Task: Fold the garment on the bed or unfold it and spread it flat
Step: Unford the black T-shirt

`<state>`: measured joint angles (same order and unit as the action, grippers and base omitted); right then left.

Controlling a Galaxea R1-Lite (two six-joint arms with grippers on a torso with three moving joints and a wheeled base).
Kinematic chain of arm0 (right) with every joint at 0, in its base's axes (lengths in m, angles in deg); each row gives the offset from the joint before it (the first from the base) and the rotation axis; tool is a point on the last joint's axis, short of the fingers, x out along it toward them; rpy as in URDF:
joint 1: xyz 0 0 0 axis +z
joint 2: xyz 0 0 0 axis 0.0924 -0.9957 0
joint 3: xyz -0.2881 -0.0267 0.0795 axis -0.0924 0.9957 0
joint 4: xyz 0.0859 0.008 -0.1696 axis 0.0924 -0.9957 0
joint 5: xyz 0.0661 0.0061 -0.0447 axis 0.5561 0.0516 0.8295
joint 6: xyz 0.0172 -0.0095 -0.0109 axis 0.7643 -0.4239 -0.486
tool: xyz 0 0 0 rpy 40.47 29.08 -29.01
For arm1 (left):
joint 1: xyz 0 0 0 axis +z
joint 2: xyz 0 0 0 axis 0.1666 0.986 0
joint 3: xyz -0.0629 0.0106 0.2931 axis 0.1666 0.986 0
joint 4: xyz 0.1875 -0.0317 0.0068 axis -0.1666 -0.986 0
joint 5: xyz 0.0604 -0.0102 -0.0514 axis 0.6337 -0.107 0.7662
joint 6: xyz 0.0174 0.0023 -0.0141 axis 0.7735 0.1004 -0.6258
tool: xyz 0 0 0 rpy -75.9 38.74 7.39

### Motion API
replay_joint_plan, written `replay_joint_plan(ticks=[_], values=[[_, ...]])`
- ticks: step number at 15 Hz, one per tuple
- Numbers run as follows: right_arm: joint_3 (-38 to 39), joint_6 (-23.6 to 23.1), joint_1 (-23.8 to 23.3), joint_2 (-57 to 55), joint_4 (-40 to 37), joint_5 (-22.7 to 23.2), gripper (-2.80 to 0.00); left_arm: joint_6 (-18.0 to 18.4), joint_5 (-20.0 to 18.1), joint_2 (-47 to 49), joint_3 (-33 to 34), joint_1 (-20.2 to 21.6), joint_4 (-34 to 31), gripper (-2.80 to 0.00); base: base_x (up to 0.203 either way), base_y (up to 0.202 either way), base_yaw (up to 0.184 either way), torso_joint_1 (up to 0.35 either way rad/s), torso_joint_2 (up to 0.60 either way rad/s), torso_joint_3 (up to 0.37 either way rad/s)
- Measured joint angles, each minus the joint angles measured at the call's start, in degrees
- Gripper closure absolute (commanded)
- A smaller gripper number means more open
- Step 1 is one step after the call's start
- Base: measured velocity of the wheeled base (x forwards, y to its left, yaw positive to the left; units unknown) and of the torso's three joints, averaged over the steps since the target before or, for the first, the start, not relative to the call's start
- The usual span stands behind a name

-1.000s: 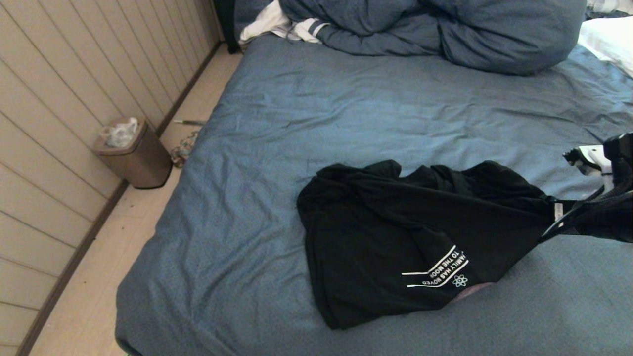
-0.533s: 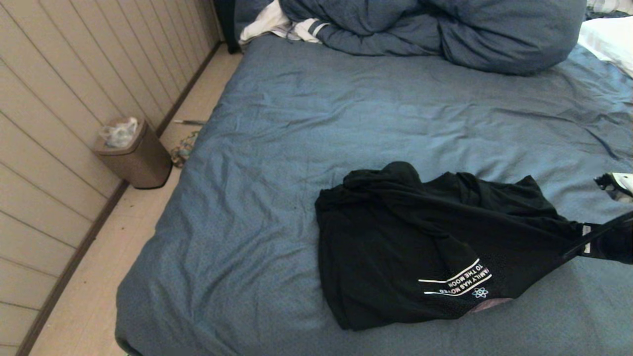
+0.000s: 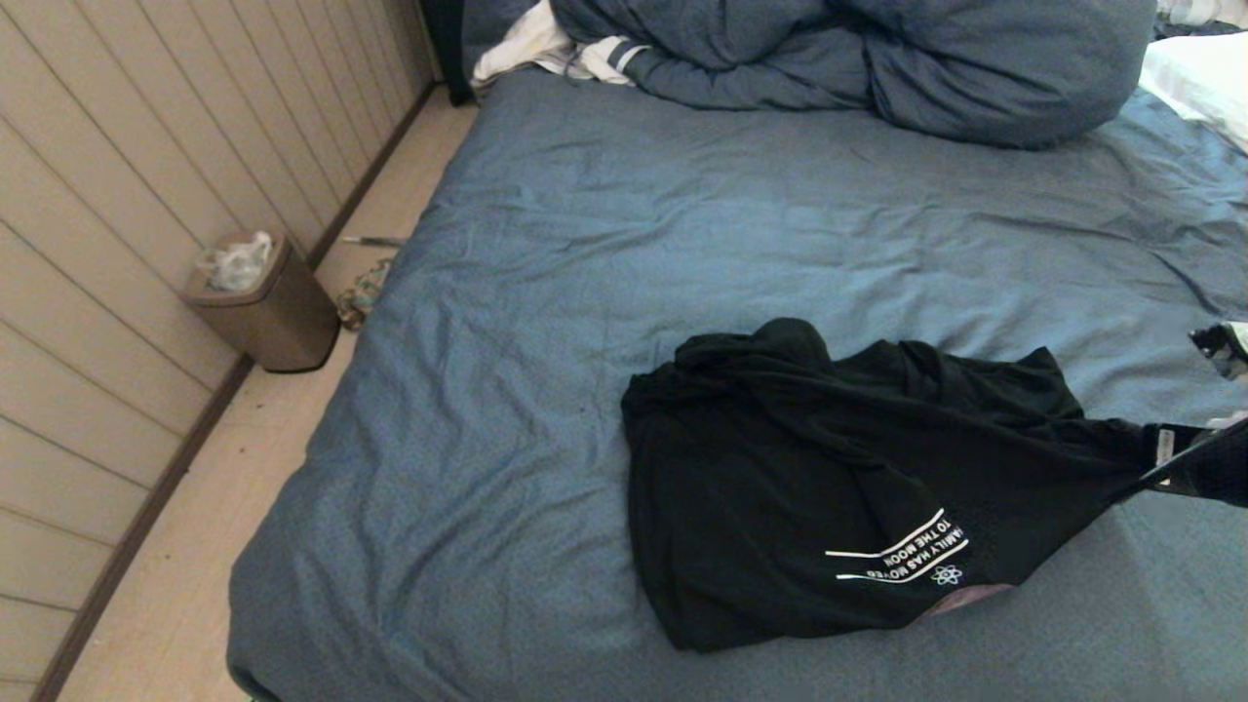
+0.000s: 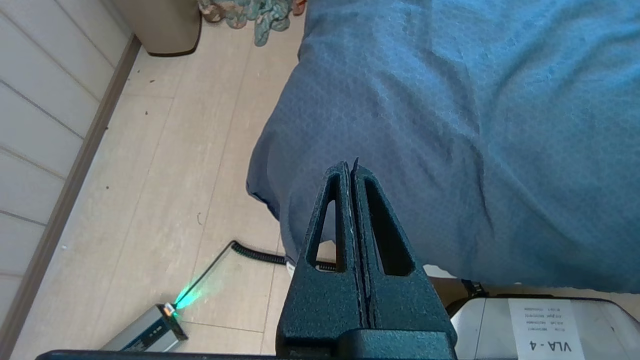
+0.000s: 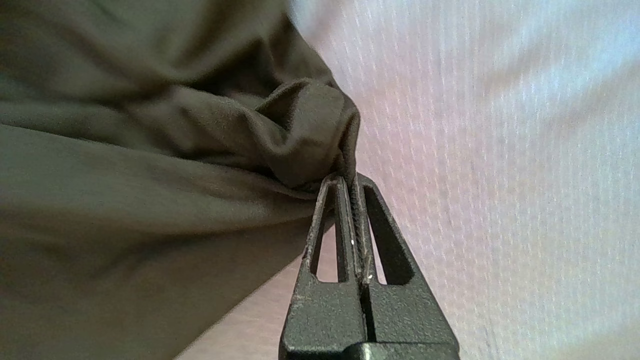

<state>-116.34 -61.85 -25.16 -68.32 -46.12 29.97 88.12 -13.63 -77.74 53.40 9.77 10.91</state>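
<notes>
The wall [image 3: 127,195] on the left is clad in pale vertical panels with a dark skirting strip at its base. The floor [image 3: 263,448] is light wood-look planking. A brown waste bin [image 3: 268,312] holding a clear plastic bag stands against the wall. A bulky blue-grey duvet [image 3: 877,58] lies bunched at the far end, a white striped cloth [image 3: 546,49] beside it. A white pillow [image 3: 1199,78] lies far right. A coiled black cable [image 4: 250,250] runs across the floor.
</notes>
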Motion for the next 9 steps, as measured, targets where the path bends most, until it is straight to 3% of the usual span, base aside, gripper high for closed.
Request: replay_joint_plan(ticks=[4, 5, 9], values=[[-0.8, 0.0, -0.9, 2.6, -0.1, 1.5, 0.0, 0.0, 0.0, 0.0, 0.0, 0.0, 0.0, 0.0, 0.0, 0.0, 0.0, 0.0, 0.0, 0.0], [-0.2, -0.1, -0.9, 2.9, -0.1, 1.5, -2.8, 0.0, 0.0, 0.0, 0.0, 0.0, 0.0, 0.0, 0.0, 0.0, 0.0, 0.0, 0.0, 0.0], [1.4, -1.8, -0.9, 3.0, -0.2, 1.6, -2.8, 0.0, 0.0, 0.0, 0.0, 0.0, 0.0, 0.0, 0.0, 0.0, 0.0, 0.0, 0.0, 0.0]])
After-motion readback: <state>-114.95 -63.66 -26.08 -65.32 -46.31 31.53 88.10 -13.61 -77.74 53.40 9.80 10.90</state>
